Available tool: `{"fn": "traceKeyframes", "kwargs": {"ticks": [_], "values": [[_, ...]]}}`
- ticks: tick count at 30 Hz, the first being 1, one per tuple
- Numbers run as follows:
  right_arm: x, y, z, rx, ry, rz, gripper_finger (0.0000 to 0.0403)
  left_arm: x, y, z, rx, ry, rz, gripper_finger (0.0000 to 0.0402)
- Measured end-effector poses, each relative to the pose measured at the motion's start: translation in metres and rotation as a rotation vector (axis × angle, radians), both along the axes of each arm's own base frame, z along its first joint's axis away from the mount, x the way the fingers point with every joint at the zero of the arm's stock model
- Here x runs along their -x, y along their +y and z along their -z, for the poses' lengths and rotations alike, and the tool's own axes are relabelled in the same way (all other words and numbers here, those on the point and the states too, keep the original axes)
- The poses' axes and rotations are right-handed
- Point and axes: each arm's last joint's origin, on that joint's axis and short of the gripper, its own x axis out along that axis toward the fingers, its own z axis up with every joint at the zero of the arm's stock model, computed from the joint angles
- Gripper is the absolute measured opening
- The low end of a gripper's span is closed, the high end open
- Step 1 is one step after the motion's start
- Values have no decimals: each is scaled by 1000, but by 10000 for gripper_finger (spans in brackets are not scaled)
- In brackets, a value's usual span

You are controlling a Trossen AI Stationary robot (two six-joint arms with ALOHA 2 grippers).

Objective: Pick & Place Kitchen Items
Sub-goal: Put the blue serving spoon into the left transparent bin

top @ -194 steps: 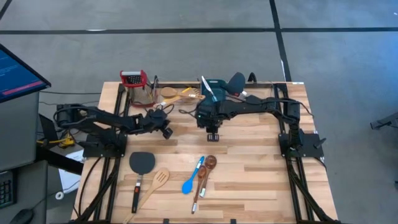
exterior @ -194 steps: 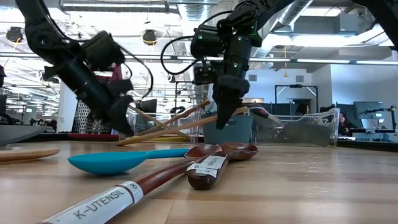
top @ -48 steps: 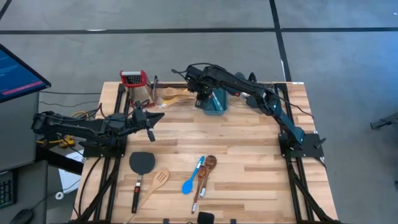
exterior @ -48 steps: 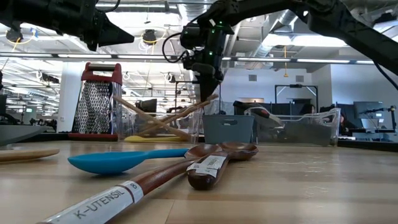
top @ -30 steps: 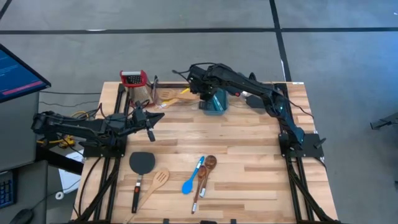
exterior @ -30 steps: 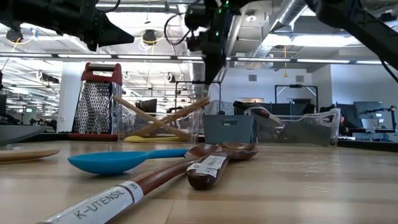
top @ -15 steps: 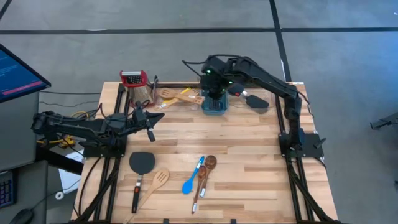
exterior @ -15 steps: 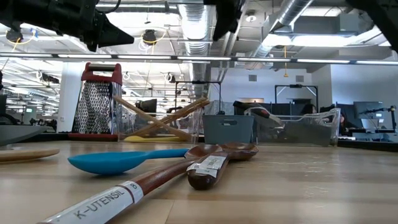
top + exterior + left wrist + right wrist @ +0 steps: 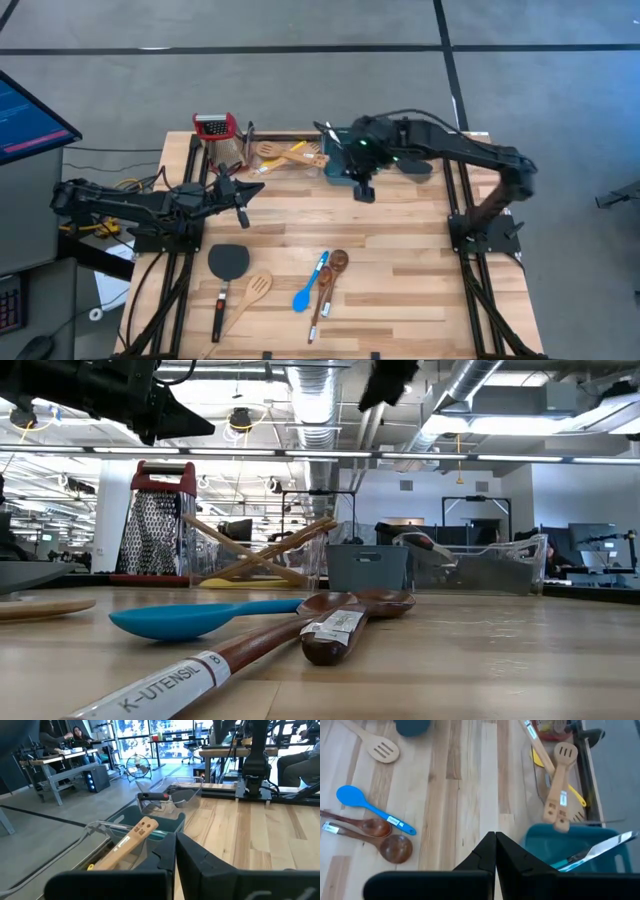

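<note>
My right gripper (image 9: 366, 192) hangs above the worktop (image 9: 400, 260) just in front of the teal tub (image 9: 340, 165), jaws closed, nothing in them. Wrist cam looks straight down: a metal utensil w/ blue handle (image 9: 592, 851) sits in the tub, and pale slotted spatulas (image 9: 559, 795) lie in the clear bin (image 9: 285, 155) beside it, along w/ a yellow utensil (image 9: 577, 800).

Left gripper (image 9: 243, 193) is raised over the left side of the worktop, jaws shut too, empty.

Still on the front of the worktop: black spatula (image 9: 226, 270), pale slotted spoon (image 9: 255, 290), blue spoon (image 9: 306, 290), two dark-brown wooden spoons (image 9: 330, 275) touching side by side, one labelled K-UTENSIL in the low view. Red grater (image 9: 214, 128) stands at the back left corner.
</note>
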Motion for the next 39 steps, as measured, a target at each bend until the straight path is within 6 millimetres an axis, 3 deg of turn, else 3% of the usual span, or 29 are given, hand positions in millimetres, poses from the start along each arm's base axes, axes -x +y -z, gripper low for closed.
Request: {"fn": "traceKeyframes", "kwargs": {"ticks": [18,23,28,39], "values": [[117,33,122,-62,-592,73,1,-3,0,3,-2,25,0,2],[136,41,131,-69,-687,45,1,-6,0,6,-4,43,0,2],[144,48,126,-65,-736,5,1,-9,-1,9,12,59,-2,2],[134,62,137,-33,-664,-104,1,-24,-3,30,147,133,44,2]]}}
